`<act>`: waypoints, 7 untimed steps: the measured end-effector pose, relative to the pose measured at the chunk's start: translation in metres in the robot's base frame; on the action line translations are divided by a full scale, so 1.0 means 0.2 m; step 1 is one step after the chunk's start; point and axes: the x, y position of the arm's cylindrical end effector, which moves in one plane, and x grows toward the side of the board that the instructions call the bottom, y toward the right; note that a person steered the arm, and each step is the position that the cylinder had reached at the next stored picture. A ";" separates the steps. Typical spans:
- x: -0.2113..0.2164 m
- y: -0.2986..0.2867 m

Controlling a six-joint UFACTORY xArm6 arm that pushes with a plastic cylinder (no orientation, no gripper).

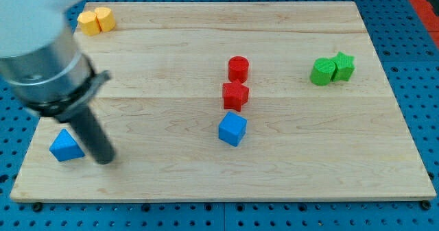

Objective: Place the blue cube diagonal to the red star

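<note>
The blue cube lies on the wooden board just below the red star, nearly touching it. A red cylinder stands right above the star. My tip rests on the board at the view's lower left, far left of the cube and star, right beside a blue triangular block.
Two yellow blocks sit together at the top left corner. A green cylinder-like block and a green star touch each other at the right. The board's edge runs along the view's bottom.
</note>
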 end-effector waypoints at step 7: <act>-0.16 0.51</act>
